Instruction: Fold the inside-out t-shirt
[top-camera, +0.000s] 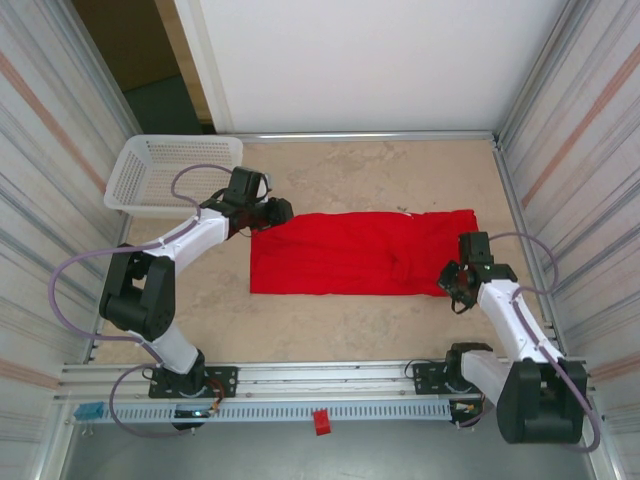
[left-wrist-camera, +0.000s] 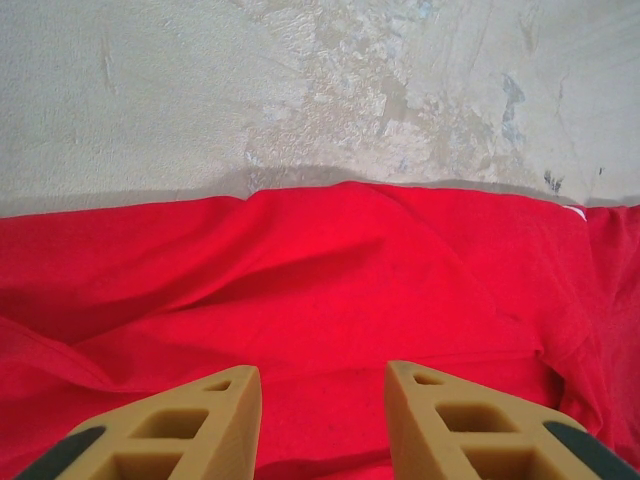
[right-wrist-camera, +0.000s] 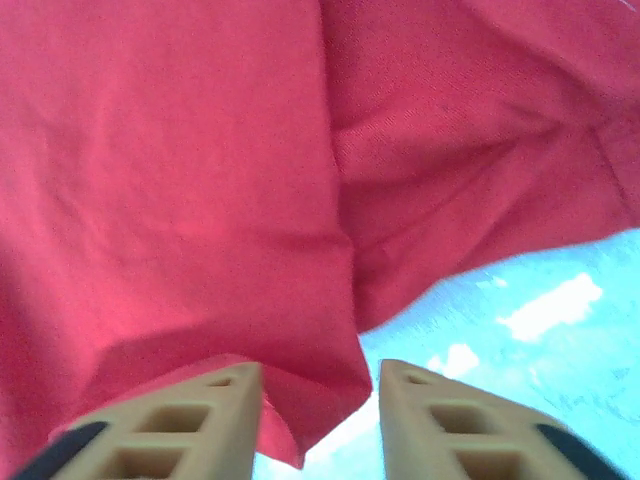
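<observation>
**Shirt in a strip, both arms set to pinch**

The inside-out t-shirt (top-camera: 360, 255) lies as a long flat band across the middle of the table (top-camera: 350, 165), reaching closer to the right edge. The left gripper (top-camera: 272, 213) is at its far-left corner and the right gripper (top-camera: 458, 288) at its near-right corner. Jaws are apart on both.

My read: the lengthwise fold is done and the crosswise fold is next. That needs each side to close on an edge first.

The right wrist view shows a cloth corner poking between the open jaws, which the top view can't resolve. The left wrist view shows jaws over cloth, unclamped, with the far hem and bare table beyond.
</observation>
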